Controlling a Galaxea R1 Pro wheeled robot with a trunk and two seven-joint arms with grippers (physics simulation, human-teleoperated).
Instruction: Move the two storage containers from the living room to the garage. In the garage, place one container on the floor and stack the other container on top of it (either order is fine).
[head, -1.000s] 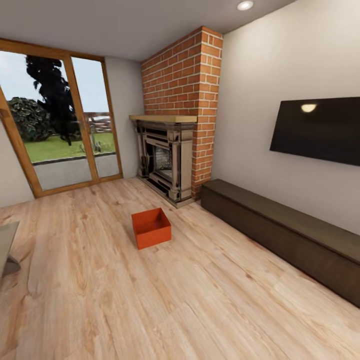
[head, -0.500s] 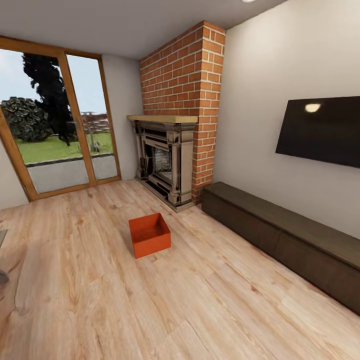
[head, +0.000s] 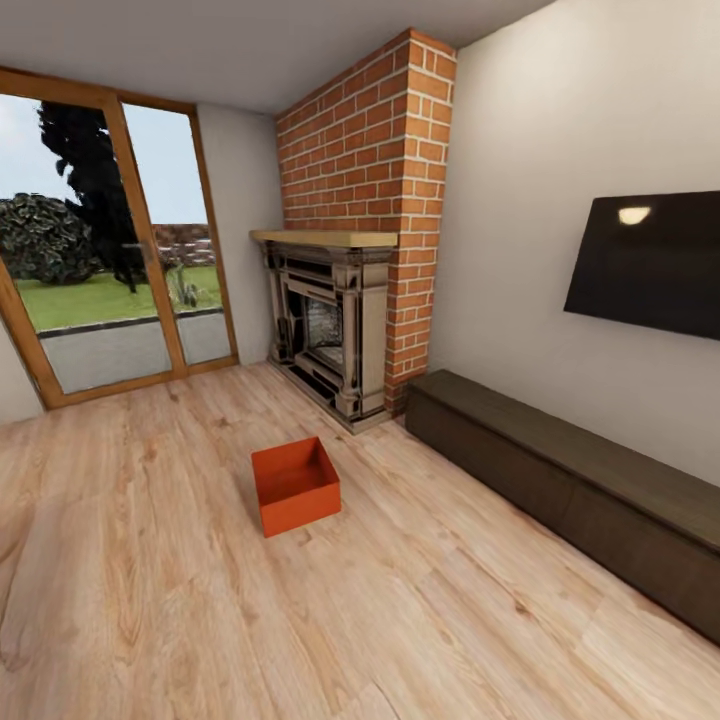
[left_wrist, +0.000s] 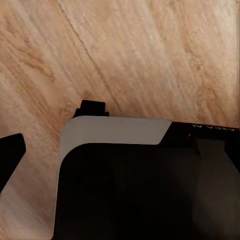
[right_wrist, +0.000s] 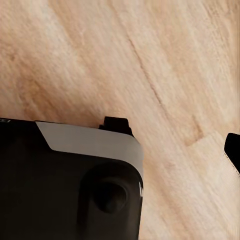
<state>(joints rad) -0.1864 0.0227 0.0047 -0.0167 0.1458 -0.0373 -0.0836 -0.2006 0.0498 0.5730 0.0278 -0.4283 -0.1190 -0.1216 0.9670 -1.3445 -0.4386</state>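
Each wrist view looks down past a dark, grey-edged housing at light wood planks; a black fingertip of the left hand (left_wrist: 11, 155) pokes in at one edge and one of the right hand (right_wrist: 233, 148) at another, with nothing between the tips, but whether either hand is spread or pressed together I cannot tell from so little. Outward, the head view shows one orange-red, thin-walled, open-top storage container (head: 295, 485) sitting upright on the light wood-plank floor (head: 420, 600) of the living room, ahead of the robot and slightly to its left, well apart from both hands. It stands in front of the brick fireplace (head: 345, 320) and to the left of the long dark low cabinet (head: 580, 480) along the right wall. It looks nearly square, so neither arm seems clearly favoured; the base likely must close in first.
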